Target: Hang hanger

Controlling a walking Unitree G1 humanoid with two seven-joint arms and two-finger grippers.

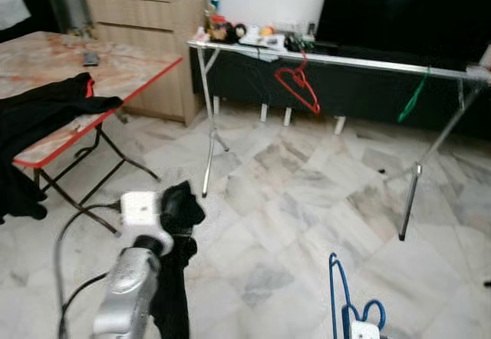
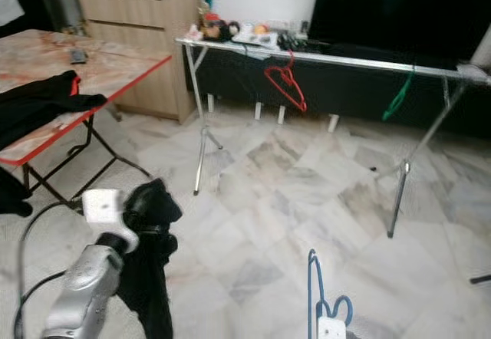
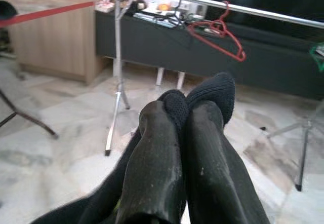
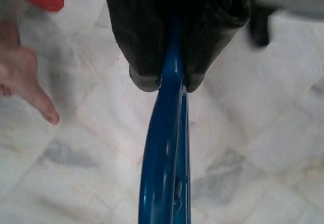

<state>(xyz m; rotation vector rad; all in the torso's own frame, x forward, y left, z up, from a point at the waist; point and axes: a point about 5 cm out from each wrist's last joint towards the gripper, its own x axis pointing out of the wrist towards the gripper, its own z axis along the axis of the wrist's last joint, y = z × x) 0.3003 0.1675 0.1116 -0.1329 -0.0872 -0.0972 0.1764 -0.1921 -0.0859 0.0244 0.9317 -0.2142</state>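
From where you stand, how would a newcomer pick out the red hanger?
Look to the long metal rail on crossed legs across the far side of the room, before the dark cabinet. Three hangers hang from it: the red hanger is the one in the middle, tilted, while the green hanger hangs further right.

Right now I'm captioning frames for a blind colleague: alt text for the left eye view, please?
Left gripper holds black cloth and right gripper a blue hanger above marble floor; ahead, a metal rail carries red and green hangers.
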